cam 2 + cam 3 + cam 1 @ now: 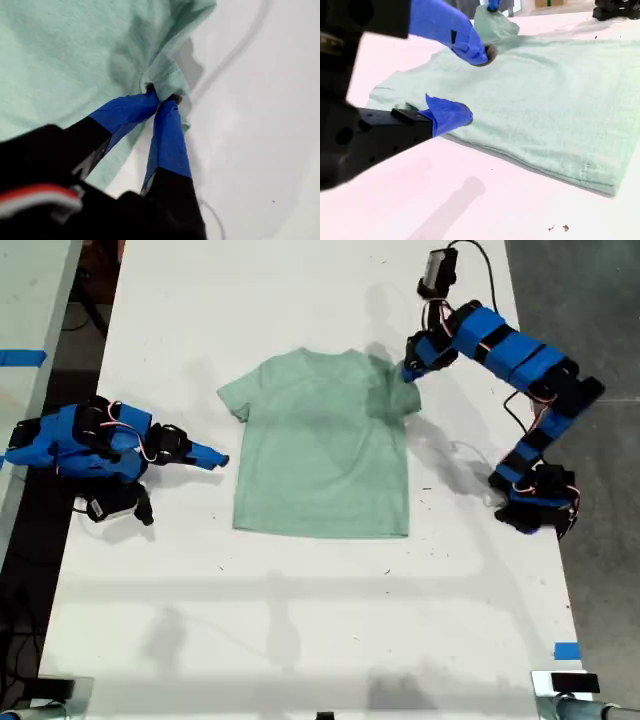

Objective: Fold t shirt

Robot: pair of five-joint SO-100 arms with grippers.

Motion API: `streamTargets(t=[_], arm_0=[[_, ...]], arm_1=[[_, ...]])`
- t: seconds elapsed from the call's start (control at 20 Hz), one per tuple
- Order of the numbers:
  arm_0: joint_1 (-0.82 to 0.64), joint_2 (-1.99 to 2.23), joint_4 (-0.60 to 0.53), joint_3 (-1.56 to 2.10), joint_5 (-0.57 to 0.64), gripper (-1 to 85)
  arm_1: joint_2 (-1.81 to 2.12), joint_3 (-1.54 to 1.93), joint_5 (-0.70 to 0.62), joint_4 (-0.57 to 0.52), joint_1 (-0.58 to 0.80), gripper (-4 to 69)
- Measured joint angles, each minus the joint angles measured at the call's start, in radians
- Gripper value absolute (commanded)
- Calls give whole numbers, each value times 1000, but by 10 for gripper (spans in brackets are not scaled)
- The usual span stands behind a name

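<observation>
1. T shirt (320, 455): pale mint green and plain. You see it lying flat on the white table (300, 620), neck toward the far edge and hem toward the near edge. One sleeve, on the exterior view's right, is lifted and bunched up off the surface; the other sleeve lies flat.

2. My first gripper (405, 372): you find it at the raised sleeve of the t shirt, on the exterior view's right. Its blue-taped fingers (167, 132) are pressed together on a fold of the sleeve hem, so the cloth is pinched between the tips (160, 97).

3. My second gripper (215, 457): it sits low over the table just beside the t shirt's flat sleeve, on the exterior view's left. Its jaws stand apart with nothing between them (470, 82); the lower finger (447, 115) is close to the sleeve edge, though you cannot tell whether it touches the cloth.

4. Table: white and bearing both arm bases, one on either side of the t shirt.
</observation>
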Motion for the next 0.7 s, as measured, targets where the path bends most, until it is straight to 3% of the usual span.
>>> streamTargets(t=[0.3,0.55,0.7], arm_0=[[0,0,0,0,0,157],[0,0,0,0,0,157],[0,0,0,0,0,157]], arm_1=[[-67,-155,32,-80,-232,6],[-275,-179,48,-156,-331,5],[-400,-258,49,-163,-362,88]])
